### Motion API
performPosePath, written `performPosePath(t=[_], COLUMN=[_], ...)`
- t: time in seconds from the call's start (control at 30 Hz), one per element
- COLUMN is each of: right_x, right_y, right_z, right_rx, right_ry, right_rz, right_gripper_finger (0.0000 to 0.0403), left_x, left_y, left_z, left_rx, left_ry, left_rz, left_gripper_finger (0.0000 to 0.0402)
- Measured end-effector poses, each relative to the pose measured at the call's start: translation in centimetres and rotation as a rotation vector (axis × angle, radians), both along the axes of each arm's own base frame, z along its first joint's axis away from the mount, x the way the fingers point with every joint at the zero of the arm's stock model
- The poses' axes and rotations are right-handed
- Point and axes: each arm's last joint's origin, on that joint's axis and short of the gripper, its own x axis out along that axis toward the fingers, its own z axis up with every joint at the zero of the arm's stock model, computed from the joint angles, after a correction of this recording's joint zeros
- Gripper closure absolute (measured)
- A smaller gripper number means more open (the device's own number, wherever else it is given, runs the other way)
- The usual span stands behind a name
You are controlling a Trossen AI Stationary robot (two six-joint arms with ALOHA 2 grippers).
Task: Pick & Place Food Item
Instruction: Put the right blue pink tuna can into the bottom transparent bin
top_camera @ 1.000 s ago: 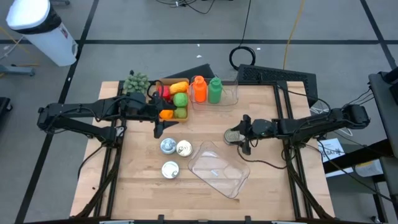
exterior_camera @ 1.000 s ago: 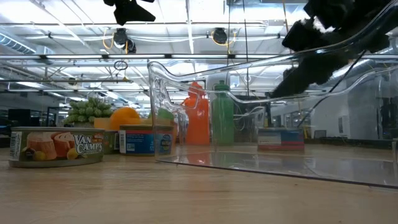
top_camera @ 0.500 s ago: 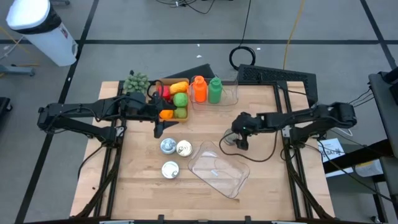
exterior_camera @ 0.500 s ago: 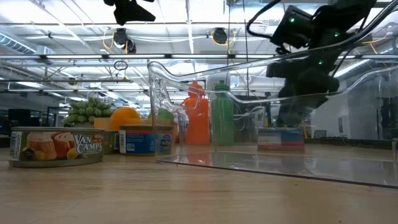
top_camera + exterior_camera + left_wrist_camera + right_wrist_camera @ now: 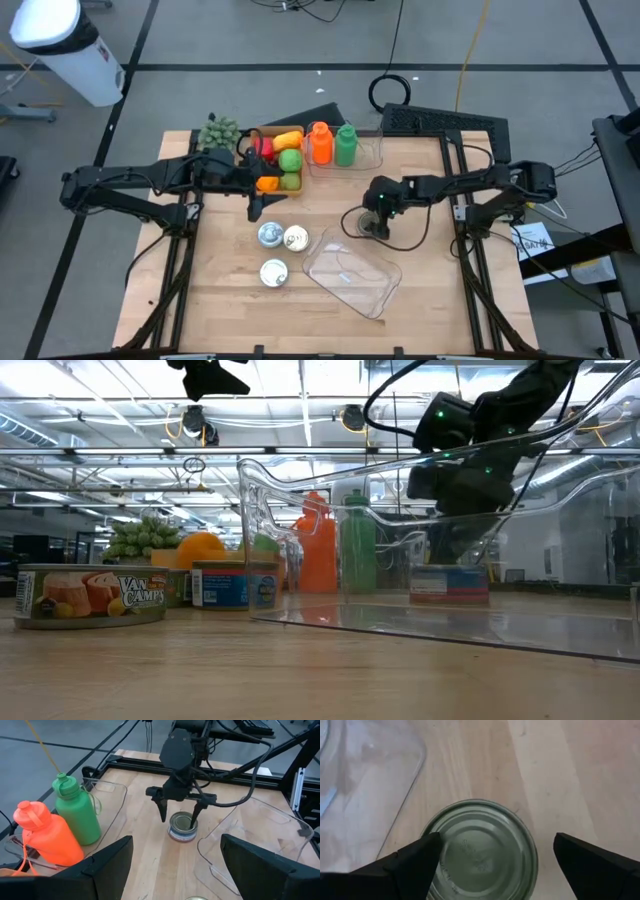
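Beside clear tray (image 5: pixel 350 272) | can (image 5: pixel 182 826) directly under right end effector (image 5: pixel 179 814) | fingers apart, straddling its rim

I see a pale wood desk (image 5: pixel 430 300), matt with visible grain. Can (image 5: pixel 482 852): dull metal lid, ringed. Tray (image 5: pixel 352 270): clear glossy plastic. Bottles (image 5: pixel 75 815): smooth plastic. Right hand (image 5: pixel 181 815): matt black.

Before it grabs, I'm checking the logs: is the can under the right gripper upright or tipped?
Upright. The can shows its round lid flat-on to the wrist camera, and the open right gripper straddles it standing on the table.
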Motion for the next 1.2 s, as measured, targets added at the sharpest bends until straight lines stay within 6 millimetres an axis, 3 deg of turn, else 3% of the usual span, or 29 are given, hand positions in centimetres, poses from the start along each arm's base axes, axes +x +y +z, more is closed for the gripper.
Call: performPosePath(t=[0.2,0.33,0.7,0.93,1.2], right_x=[0.6,0.5,-1.8,-2.2,-3.4], right_y=[-1.4,-1.4,0.5,2.0,2.3], right_z=[0.7,1.9,5.9,5.9,3.8], right_rx=[-0.236,-0.242,-0.182,-0.167,-0.167], right_ry=[-0.075,-0.154,-0.257,-0.221,-0.135], right_rz=[-0.157,-0.206,-0.145,-0.101,-0.073], right_gripper_finger=[0.0045,0.0052,0.0058,0.0058,0.0058], left_x=[0.7,2.0,9.1,12.8,15.4], left_y=[0.1,0.1,0.4,0.4,0.7], left_z=[-0.5,-1.3,-8.3,-12.9,-16.3], left_rx=[-0.019,-0.062,-0.236,-0.342,-0.475], left_ry=[0.018,0.034,0.181,0.186,0.118], left_rz=[0.008,0.027,0.105,0.081,0.091], left_gripper_finger=[0.0092,0.0091,0.0091,0.0092,0.0091])
